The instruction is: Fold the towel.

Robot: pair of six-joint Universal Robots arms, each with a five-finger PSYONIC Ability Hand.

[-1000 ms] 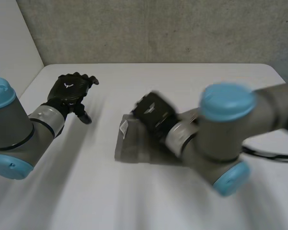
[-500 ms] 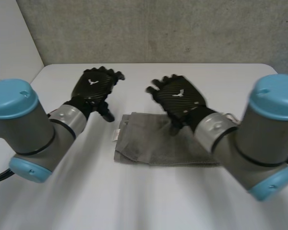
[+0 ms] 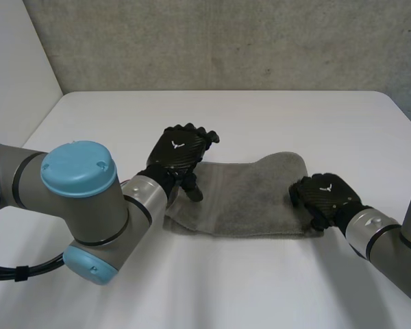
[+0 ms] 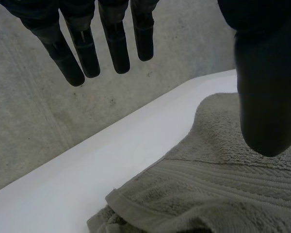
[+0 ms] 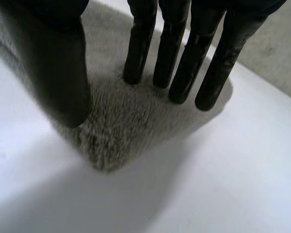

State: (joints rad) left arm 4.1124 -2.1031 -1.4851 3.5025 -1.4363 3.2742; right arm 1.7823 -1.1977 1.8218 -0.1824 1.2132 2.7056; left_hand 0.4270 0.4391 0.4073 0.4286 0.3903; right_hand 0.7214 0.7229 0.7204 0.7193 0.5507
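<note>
Grey terry towel [image 3: 250, 202] – one only – lies on the single white worktop [image 3: 226, 110], about its middle and well apart from every edge, its long side running toward the worktop's left and right edges. It is a rough rectangle, mostly flat, with a ribbed woven band near one end that shows in the left wrist view [image 4: 223, 179]. The corner nearest the worktop's far right corner humps up in a soft roll.

Two black hands are at it, one at each end. The left hand [image 3: 181, 151] is over the end nearer the worktop's left edge. Its fingers [image 4: 116, 43] are straight and spread, well apart from the thumb, and it holds nothing. The thumb points down toward the cloth.

The right hand [image 3: 325, 195] is at the end nearer the worktop's right edge. In its wrist view the fingers [image 5: 184, 73] reach straight down onto the pile of the towel [image 5: 121, 126] near a corner – the thumb stands apart at the cloth's edge, and nothing is pinched.
</note>
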